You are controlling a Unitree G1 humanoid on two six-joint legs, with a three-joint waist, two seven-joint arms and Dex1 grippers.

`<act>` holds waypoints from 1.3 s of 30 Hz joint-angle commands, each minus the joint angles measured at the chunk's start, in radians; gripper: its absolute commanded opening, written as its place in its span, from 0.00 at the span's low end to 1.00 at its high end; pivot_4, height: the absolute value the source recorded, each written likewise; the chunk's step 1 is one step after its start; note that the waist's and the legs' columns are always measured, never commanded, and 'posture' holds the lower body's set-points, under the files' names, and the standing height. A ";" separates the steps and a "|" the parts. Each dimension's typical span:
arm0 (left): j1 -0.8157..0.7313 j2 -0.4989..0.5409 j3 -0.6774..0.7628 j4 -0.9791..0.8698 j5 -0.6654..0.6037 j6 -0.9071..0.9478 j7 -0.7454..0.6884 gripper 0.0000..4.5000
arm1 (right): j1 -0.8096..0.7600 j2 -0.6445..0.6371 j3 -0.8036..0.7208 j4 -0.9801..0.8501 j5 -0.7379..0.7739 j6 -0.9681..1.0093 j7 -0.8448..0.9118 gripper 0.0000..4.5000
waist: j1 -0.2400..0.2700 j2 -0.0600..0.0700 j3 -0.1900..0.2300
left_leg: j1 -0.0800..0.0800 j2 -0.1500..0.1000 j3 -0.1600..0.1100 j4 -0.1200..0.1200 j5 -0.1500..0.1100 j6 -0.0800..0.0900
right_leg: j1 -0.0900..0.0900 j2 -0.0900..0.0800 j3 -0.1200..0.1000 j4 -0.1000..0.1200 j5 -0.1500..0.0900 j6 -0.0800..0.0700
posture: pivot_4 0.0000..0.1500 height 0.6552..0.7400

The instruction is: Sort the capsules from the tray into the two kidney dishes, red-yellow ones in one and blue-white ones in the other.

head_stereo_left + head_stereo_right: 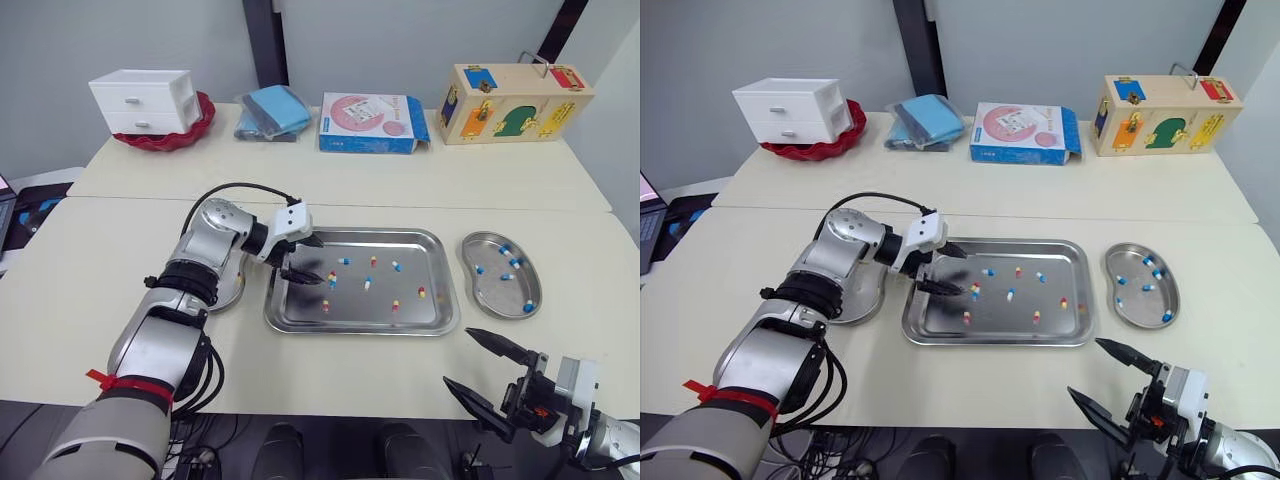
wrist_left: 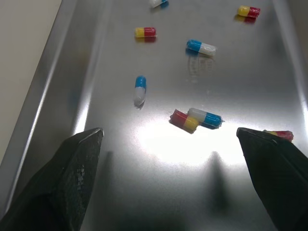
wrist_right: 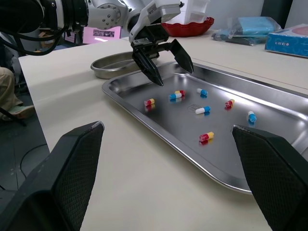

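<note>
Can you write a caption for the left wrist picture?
Open left pincer poised above mixed capsules in the steel tray.

Silver tray [image 1: 350, 318], silver kidney dish [image 1: 493, 292], red-yellow capsules [image 2: 145, 32], blue-white capsules [image 2: 201, 46]

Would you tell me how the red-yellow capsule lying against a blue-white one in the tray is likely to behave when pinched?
The red-yellow capsule is rounded and the tray looks polished, so it would probably roll or skid. It touches the blue-white capsule, so it may push that along.
</note>
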 commanded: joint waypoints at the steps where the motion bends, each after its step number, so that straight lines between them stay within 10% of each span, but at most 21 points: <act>1: -0.008 0.012 0.014 -0.014 -0.005 -0.031 0.001 0.99 | 0.003 -0.004 -0.001 -0.036 0.007 -0.016 -0.006 1.00 | 0.000 0.000 0.000 | 0.000 0.000 0.000 0.000 0.000 0.000 | 0.000 0.000 0.000 0.000 0.000 0.000 | 1.00 1.00; 10: 0.019 0.015 0.042 -0.052 -0.049 -0.012 -0.026 0.99 | 0.012 -0.013 -0.007 -0.047 0.010 -0.006 -0.013 1.00 | 0.000 0.000 0.000 | 0.000 0.000 0.000 0.000 0.000 0.000 | 0.000 0.000 0.000 0.000 0.000 0.000 | 1.00 1.00; 22: 0.339 0.164 0.032 -0.587 -0.164 0.199 -0.115 0.99 | 0.023 -0.029 -0.002 -0.066 0.018 0.009 -0.021 1.00 | 0.005 0.001 0.000 | 0.001 0.001 0.000 0.001 0.000 0.000 | 0.002 0.000 0.000 0.000 0.000 0.000 | 1.00 1.00; 34: 0.318 0.105 -0.006 -0.564 -0.137 0.220 -0.031 0.99 | 0.012 -0.022 0.014 -0.065 0.010 0.008 -0.035 1.00 | 0.002 0.001 0.000 | 0.002 0.000 -0.001 0.001 0.000 0.000 | 0.003 0.000 0.000 0.000 0.000 0.000 | 1.00 1.00; 39: 0.292 0.075 -0.022 -0.513 -0.119 0.195 0.004 0.80 | 0.017 -0.018 0.020 -0.071 0.005 0.004 -0.050 1.00 | 0.002 0.001 0.000 | 0.002 0.000 -0.001 0.002 0.000 0.000 | 0.003 0.000 0.000 0.000 0.000 0.000 | 1.00 1.00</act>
